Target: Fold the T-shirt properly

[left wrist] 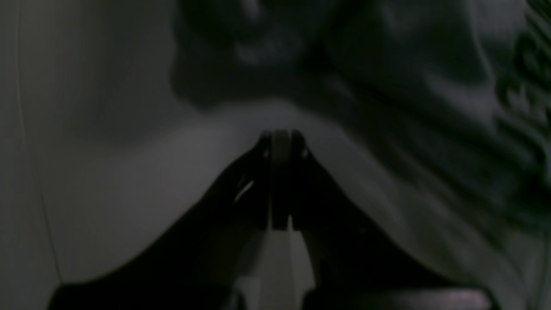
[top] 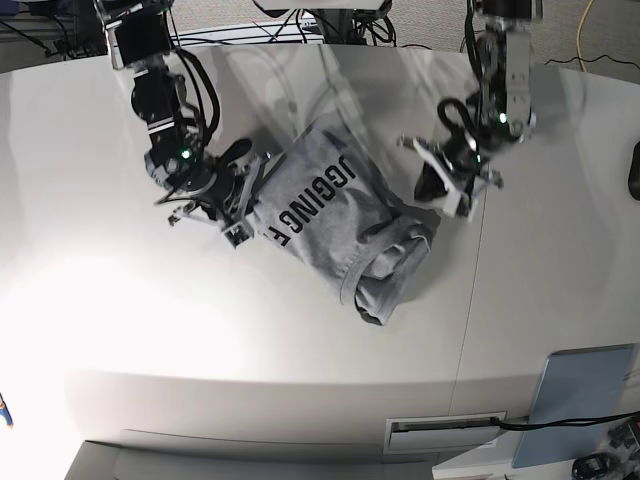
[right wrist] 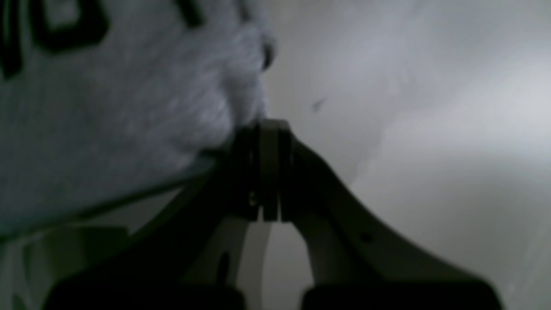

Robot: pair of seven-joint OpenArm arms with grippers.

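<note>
Centrally, the T-shirt [top: 335, 215] lies bunched on the white table [top: 120, 300], its black lettering facing up and its ribbed neck opening turned toward the near right. At its left edge the right gripper [top: 240, 225] has its fingers pressed together on the cloth, which the right wrist view shows pinched at the tips. The left gripper [top: 455, 190], just right of the shirt, is likewise closed; whether it holds fabric cannot be told.

Crumpled T-shirt [top: 335, 225] between 2 arms
</note>
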